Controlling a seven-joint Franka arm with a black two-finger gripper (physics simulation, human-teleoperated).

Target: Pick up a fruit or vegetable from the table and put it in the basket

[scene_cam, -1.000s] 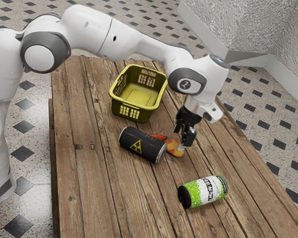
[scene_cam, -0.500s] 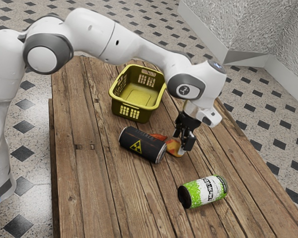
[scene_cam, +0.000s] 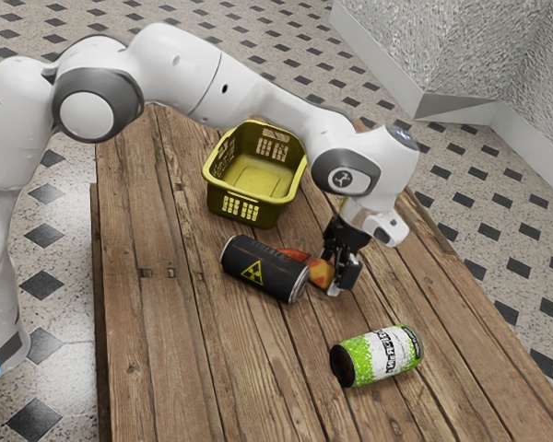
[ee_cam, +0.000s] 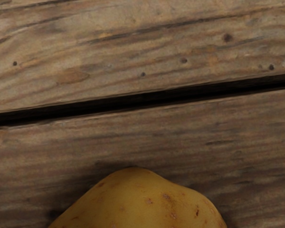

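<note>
Table [scene_cam: 170, 359], one: carrying two cans, one basket, one potato and one reddish item; running wooden planks lengthwise.
Potato [ee_cam: 137, 204], one: resting on the table, just beyond one end of the black can, sitting somewhat nearer the exterior view's right edge of the table than the left; showing yellow-brown, speckled skin under the hand.
Gripper [scene_cam: 330, 276], one: reaching down low over the potato, pointing fingertips toward the planks.
Jaws: standing apart at the potato; hiding too much to tell about contact on both sides.
Basket [scene_cam: 213, 196], one: standing upright near the table's far edge, toward the corner at the exterior view's right; showing yellow-green, slotted walls.
Black can [scene_cam: 244, 267], one: lying on its side about midway between the table's long edges; bearing a yellow warning triangle.
Green-and-white can [scene_cam: 378, 355], one: lying on its side, well apart from the black can, nearer the table's edge at the exterior view's right.
Reddish-orange item [scene_cam: 296, 253], one: peeking out behind the black can, lying mostly hidden.
Arm [scene_cam: 180, 74], one: coming in from the exterior view's left, stretching over the table.
</note>
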